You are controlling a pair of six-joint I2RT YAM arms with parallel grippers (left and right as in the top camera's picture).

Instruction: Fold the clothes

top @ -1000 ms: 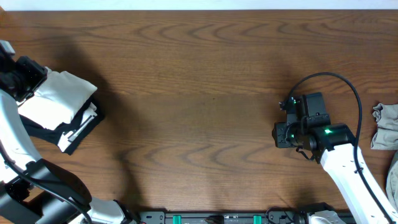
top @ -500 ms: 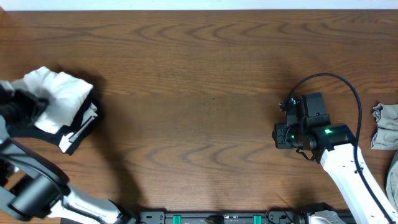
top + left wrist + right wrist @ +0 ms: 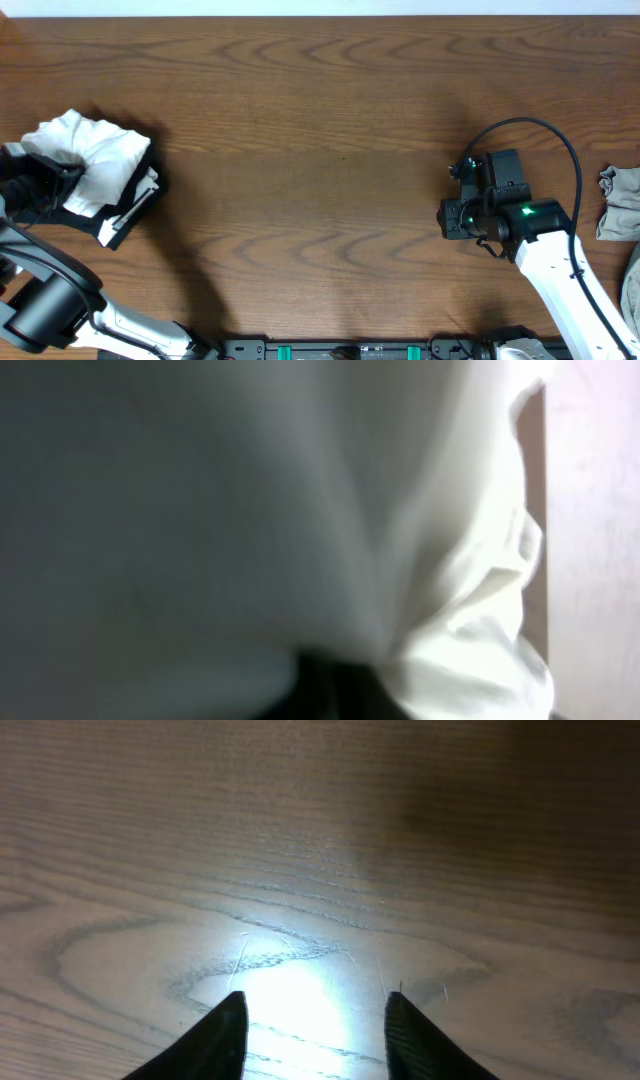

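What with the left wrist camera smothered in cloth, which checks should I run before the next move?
1. White T-shirt laid flat: not ok, bunched at the left edge of the table.
2. Left gripper holding it: cannot tell, cloth fills its camera.
3. Right gripper free: ok, open, empty over bare table.
4. Grey-beige garment clear of both arms: ok, lying apart at the right edge.

Wood table: grey-beige garment R edge, white T-shirt L edge.

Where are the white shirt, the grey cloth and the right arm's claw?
white shirt (image 3: pixel 100 150), overhead view, middle of the bundle.
grey cloth (image 3: pixel 620 205), overhead view, its crumpled middle.
right gripper (image 3: pixel 315 1000), right wrist view, midway between fingertips.
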